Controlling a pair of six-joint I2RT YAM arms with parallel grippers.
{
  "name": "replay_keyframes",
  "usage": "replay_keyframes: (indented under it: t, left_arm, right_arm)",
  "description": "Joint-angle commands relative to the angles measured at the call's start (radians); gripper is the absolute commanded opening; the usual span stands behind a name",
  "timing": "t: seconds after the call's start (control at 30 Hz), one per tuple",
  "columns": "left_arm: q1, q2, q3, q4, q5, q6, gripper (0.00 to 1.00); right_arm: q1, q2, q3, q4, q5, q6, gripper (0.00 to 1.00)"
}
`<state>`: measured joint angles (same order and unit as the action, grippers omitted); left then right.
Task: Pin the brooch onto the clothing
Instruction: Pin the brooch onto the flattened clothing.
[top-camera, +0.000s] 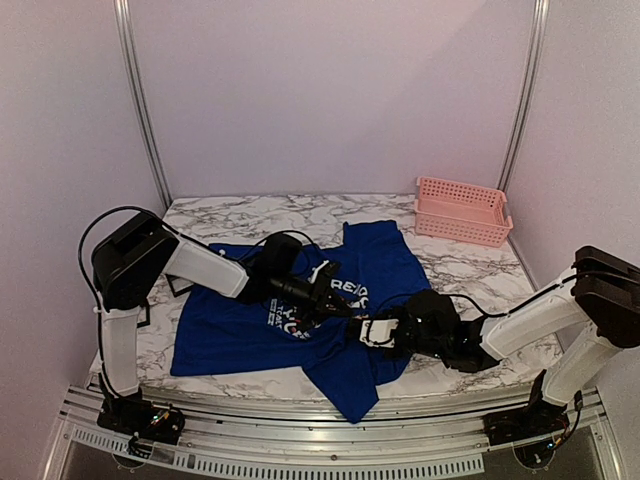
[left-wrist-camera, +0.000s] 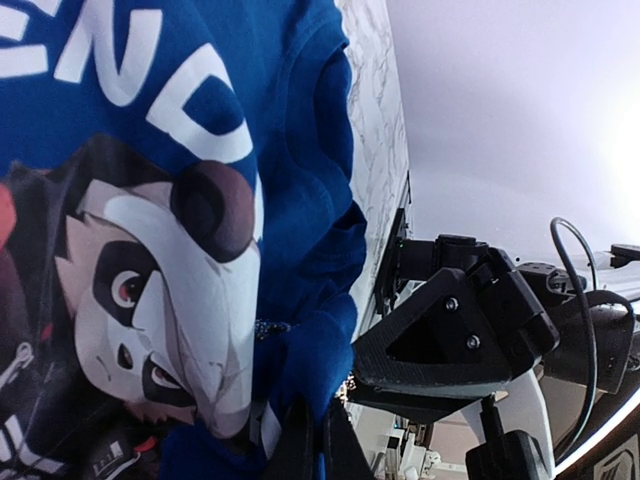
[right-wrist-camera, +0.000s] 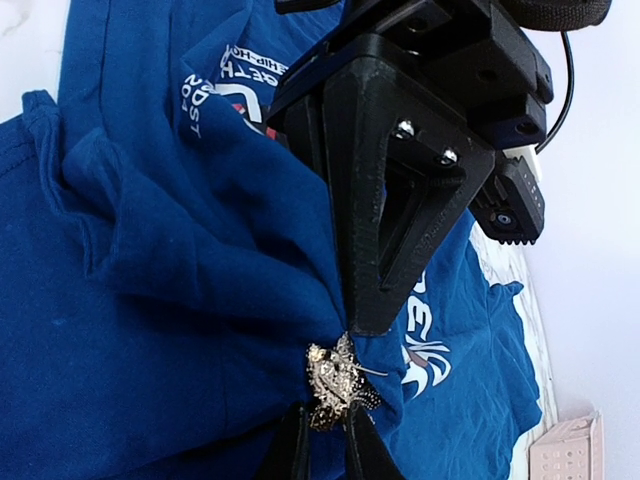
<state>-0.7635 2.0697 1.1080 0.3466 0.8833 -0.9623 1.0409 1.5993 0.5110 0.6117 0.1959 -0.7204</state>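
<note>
The clothing (top-camera: 225, 335), a royal-blue T-shirt with a white-lettered panda print (left-wrist-camera: 150, 260), lies crumpled on the marble table (top-camera: 250, 212). Both grippers meet over its middle. My left gripper (top-camera: 338, 308) is shut on a raised fold of blue cloth (left-wrist-camera: 320, 440), and its black fingers (right-wrist-camera: 390, 200) reach that pinch from the side. The brooch (right-wrist-camera: 338, 385), a glittering silver-gold piece, sits against the bunched fabric just below the pinch. My right gripper (right-wrist-camera: 328, 448) is closing on the brooch's lower end. A thin pin sticks out to the brooch's right. From above the brooch is hidden.
A pink slotted basket (top-camera: 462, 210) stands at the table's back right corner. Part of the shirt hangs over the front edge (top-camera: 350, 405). Metal frame posts (top-camera: 140, 100) rise at the back corners. The right arm's black finger (left-wrist-camera: 450, 345) crowds the left wrist view.
</note>
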Motion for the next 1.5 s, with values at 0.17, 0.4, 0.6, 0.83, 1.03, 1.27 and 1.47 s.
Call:
replay_keyframes:
  t: [0.17, 0.4, 0.6, 0.83, 1.03, 1.27, 1.47]
  left_arm:
    - [0.016, 0.021, -0.008, 0.012, 0.016, 0.002, 0.0]
    - [0.014, 0.017, -0.002, -0.012, 0.028, 0.03, 0.18]
    - [0.015, 0.002, 0.0, -0.064, 0.048, 0.095, 0.45]
    - [0.022, -0.035, 0.032, -0.207, 0.054, 0.246, 0.63]
    - [0.026, -0.078, 0.074, -0.418, 0.037, 0.459, 0.86]
    - [0.027, -0.118, 0.072, -0.457, 0.034, 0.548, 0.99]
    - [0.014, -0.139, 0.125, -0.678, -0.057, 0.892, 0.94]
  right_arm:
    - [0.007, 0.025, -0.014, 0.03, 0.031, -0.017, 0.06]
    - [0.006, 0.018, -0.009, 0.018, 0.03, -0.021, 0.01]
    - [0.004, -0.005, 0.008, -0.052, -0.014, -0.004, 0.0]
    - [-0.049, -0.064, 0.108, -0.28, -0.214, 0.115, 0.0]
    - [-0.152, -0.072, 0.223, -0.466, -0.469, 0.265, 0.0]
    - [-0.211, -0.019, 0.264, -0.543, -0.6, 0.336, 0.0]
    - [-0.31, 0.057, 0.353, -0.599, -0.793, 0.455, 0.0]
